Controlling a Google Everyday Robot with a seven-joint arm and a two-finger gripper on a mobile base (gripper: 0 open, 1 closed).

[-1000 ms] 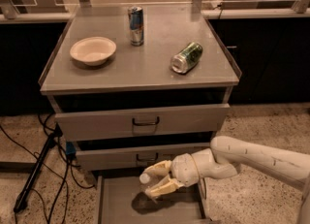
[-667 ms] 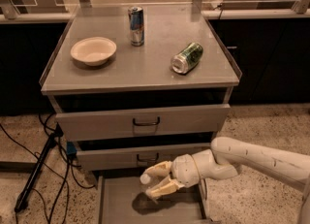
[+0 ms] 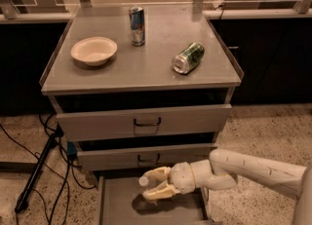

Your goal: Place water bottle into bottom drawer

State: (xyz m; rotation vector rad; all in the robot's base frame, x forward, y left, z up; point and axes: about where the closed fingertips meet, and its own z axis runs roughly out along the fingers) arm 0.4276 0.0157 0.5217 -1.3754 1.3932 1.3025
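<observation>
Lower middle of frame: gripper (image 3: 155, 186) reaches in from the right on a pale arm, fingers closed around the water bottle (image 3: 144, 181) — bottle held roughly upright, white cap pointing up and poking out past the fingertips. It hangs over the open bottom drawer (image 3: 119, 214) near the drawer's back edge, just below the front of the middle drawer (image 3: 146, 157); the dark shadow on the grey floor beneath suggests it is not yet resting there. Upper frame, on the cabinet top: bowl (image 3: 94, 50) at left, upright can (image 3: 137, 26) at centre, green can (image 3: 188, 57) on its side to the right, all well apart from the action. Risks, as I judge them: let go from this height, a round bottle may bounce or roll toward the open front; lifting out too steeply could knock the wrist against the middle drawer — lower first, then release.
</observation>
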